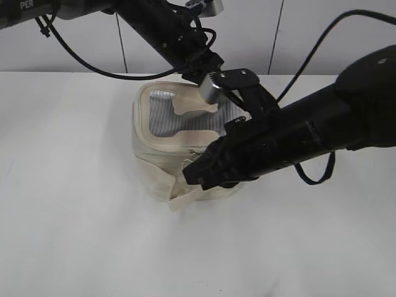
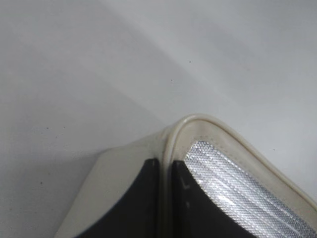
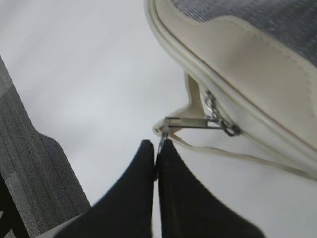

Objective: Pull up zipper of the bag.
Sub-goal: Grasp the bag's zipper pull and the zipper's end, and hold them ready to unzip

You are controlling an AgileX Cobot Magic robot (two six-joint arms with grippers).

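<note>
The cream bag [image 1: 154, 154] stands mid-table, its lid with the grey mesh window [image 1: 164, 114] facing up. My left gripper [image 2: 165, 163] is shut on the bag's raised lid rim [image 2: 198, 121] at a back corner; in the exterior view it sits over the bag's far right [image 1: 207, 93]. My right gripper [image 3: 157, 145] is shut on the zipper's metal ring pull [image 3: 166, 128], which is drawn taut from a silver slider [image 3: 225, 128] on the zip track under the lid edge. In the exterior view the right gripper [image 1: 192, 173] is at the middle of the bag's front.
White table [image 1: 74, 235] all round the bag. A white panelled wall [image 1: 260, 31] stands behind. In the right wrist view a dark grey ribbed floor [image 3: 29, 163] shows past the table's edge. Black cables [image 1: 309, 173] hang from both arms.
</note>
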